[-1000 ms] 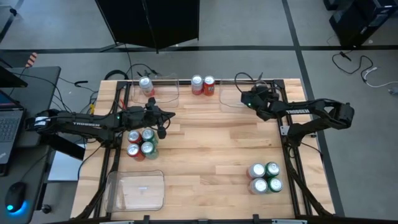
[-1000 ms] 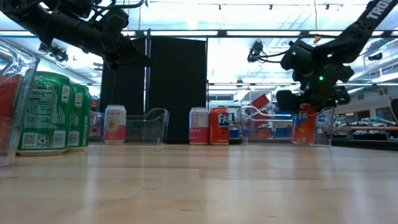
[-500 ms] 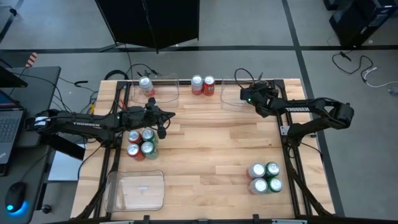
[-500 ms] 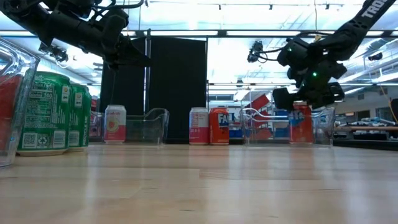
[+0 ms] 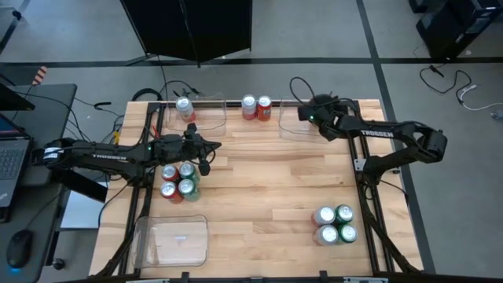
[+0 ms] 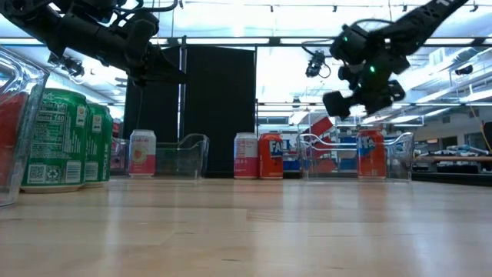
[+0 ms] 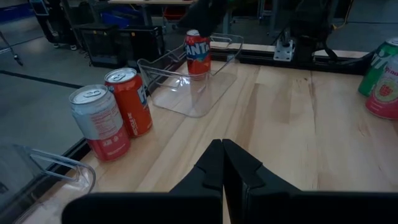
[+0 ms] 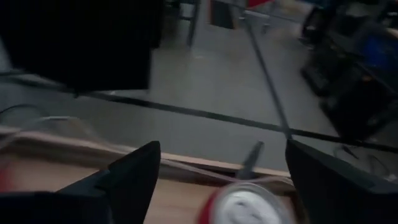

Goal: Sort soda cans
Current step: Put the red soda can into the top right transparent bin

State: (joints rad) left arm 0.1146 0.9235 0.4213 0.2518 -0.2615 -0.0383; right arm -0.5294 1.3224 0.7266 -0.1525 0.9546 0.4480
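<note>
1. Wooden tabletop (image 5: pixel 267 189) carries the soda cans in groups: four by the left arm (image 5: pixel 179 182), four near the right front corner (image 5: pixel 335 224), a white and a red pair at the far edge (image 5: pixel 256 108), one pale can in the far-left clear tray (image 5: pixel 185 108), and a red can (image 6: pixel 371 154) in the far-right clear tray (image 5: pixel 289 124).
2. Likely light, rigid but dentable, with smooth, slippery walls; gripping mid-body across the width looks safest.
3. Right claw (image 8: pixel 217 180) hangs above that red can, fingers spread wide and empty; left claw (image 7: pixel 222 168) is pressed together, hovering beside its cluster.
4. The low view shows the gap between right claw and can; overhead, the arm hides the can.
</note>
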